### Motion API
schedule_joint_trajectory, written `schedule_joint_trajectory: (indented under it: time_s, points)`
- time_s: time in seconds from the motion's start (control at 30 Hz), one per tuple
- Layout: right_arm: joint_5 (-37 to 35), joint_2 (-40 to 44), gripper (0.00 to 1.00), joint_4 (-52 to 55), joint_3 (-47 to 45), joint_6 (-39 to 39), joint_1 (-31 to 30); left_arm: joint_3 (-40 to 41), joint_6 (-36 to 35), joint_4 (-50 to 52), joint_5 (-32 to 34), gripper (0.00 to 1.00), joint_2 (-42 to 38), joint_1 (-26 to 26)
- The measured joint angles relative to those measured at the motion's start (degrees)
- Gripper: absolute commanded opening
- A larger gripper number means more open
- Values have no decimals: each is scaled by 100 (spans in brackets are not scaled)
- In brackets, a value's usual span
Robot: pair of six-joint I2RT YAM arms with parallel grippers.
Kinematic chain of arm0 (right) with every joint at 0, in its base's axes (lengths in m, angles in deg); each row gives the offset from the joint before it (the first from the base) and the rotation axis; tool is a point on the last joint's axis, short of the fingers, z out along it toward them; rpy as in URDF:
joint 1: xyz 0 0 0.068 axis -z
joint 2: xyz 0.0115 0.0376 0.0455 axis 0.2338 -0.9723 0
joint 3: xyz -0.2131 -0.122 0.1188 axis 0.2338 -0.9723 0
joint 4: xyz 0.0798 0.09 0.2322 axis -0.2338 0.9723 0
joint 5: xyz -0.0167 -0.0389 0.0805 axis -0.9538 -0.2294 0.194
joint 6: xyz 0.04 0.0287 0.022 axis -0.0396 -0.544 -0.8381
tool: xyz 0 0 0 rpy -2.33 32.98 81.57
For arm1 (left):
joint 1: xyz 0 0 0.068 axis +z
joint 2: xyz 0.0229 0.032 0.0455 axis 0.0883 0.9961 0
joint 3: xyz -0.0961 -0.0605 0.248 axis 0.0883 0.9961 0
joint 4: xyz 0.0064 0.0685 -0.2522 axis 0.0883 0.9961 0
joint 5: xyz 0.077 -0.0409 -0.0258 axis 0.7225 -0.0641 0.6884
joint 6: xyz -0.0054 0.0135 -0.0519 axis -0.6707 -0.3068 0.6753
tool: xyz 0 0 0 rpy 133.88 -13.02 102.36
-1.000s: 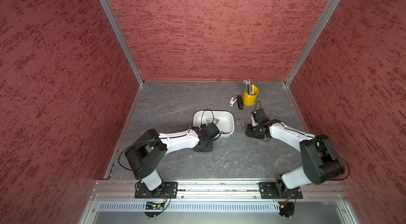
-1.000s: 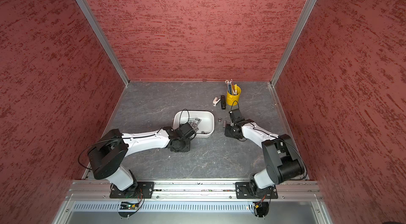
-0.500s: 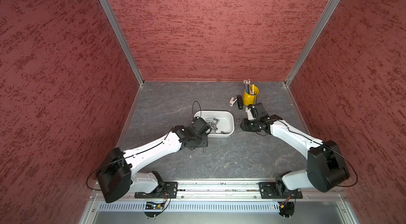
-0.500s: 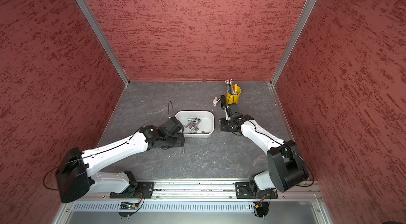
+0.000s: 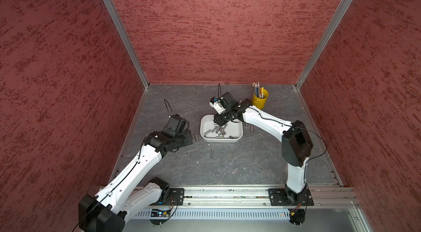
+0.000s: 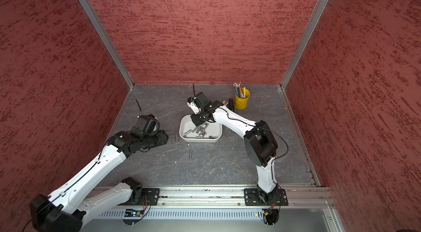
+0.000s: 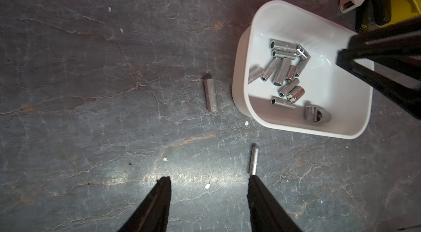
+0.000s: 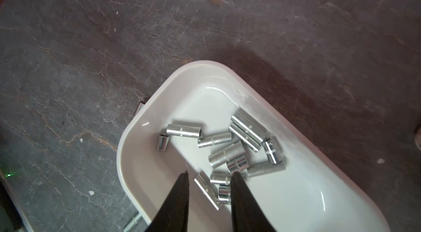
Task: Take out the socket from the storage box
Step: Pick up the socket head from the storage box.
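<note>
- Table [image 5: 227, 174]: dark slate, red walls on three sides.
- Box [image 5: 221, 140]: white, shallow, mid-table in both top views [image 6: 198, 139].
- Bucket [image 5: 259, 101]: yellow, holding pencils, by the back wall, behind and right of the box, apart from it.
- Left gripper [image 7: 208, 178]: jaws spread wide and empty, over bare table left of the box.
- Right gripper [image 8: 210, 174]: held above the back of the box. Its jaws are partly spread and well above the sockets, with none visibly pinched.
- Sockets [image 7: 282, 71]: about a dozen chrome ones heaped on the box floor.
- Loose socket [image 5: 195, 137]: flat on the table, just beside the box's left wall.
- Second loose socket [image 5: 212, 154]: in front of the box.
- Third loose socket [image 5: 252, 128]: right of the box.
</note>
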Motion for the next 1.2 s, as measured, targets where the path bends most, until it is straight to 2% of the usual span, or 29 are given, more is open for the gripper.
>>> schedule_joint_trajectory:
  time_s: [0.2,0.4,1.2]
  points:
    - [57,-920,21,557,874,442,-20,-74,-105,125,-352,56,-79,2]
    - [-24,-1405,21,903,1235,684,-39,-94,-131,188,-437,56,-361,9]
    - [-852,-1751,23,1143,1425,1054,-44,-72,-214,157,-501,56,-286,79]
